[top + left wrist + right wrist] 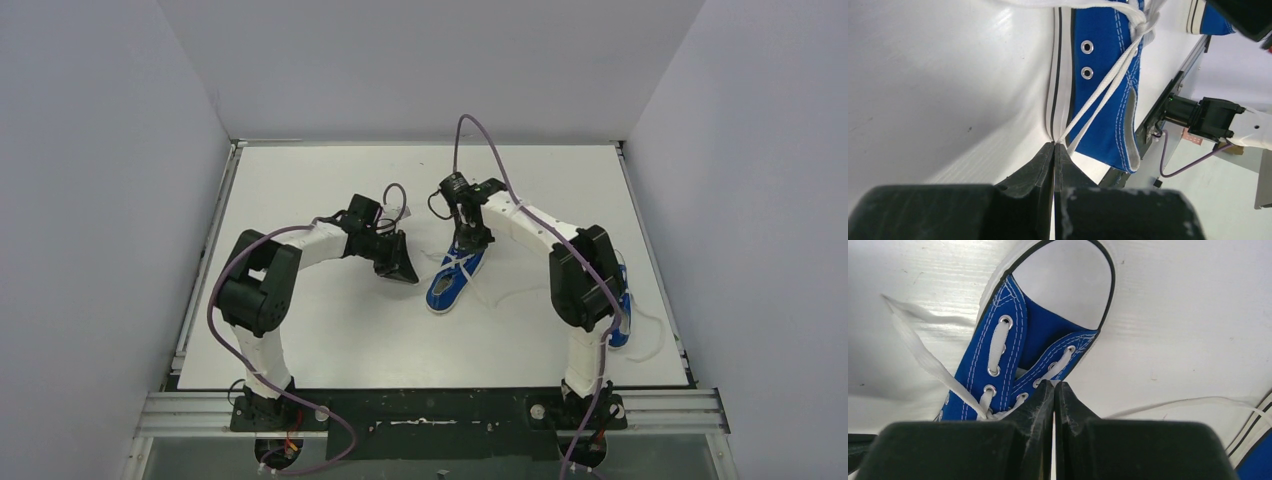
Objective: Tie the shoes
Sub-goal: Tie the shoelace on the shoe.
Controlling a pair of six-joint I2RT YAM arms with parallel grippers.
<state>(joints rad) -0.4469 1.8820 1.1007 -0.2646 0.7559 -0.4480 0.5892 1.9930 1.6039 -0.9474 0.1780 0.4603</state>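
One blue shoe (450,285) with a white toe cap lies mid-table, its toe toward the far edge. My left gripper (404,266) sits just left of it; in the left wrist view the left gripper (1054,144) is shut on a white lace (1103,90), whose two strands run taut from the tips to the knot on the blue shoe (1098,65). My right gripper (467,243) hangs over the shoe's laced top. In the right wrist view the right gripper (1054,383) is shut, with a sliver of white lace (1060,364) at its tips on the shoe (1043,335).
The second shoe (622,318) lies at the right, partly hidden behind the right arm, its loose lace (655,340) trailing toward the table's right edge. Another loose lace end (923,357) lies flat beside the middle shoe. Grey walls enclose the table on three sides.
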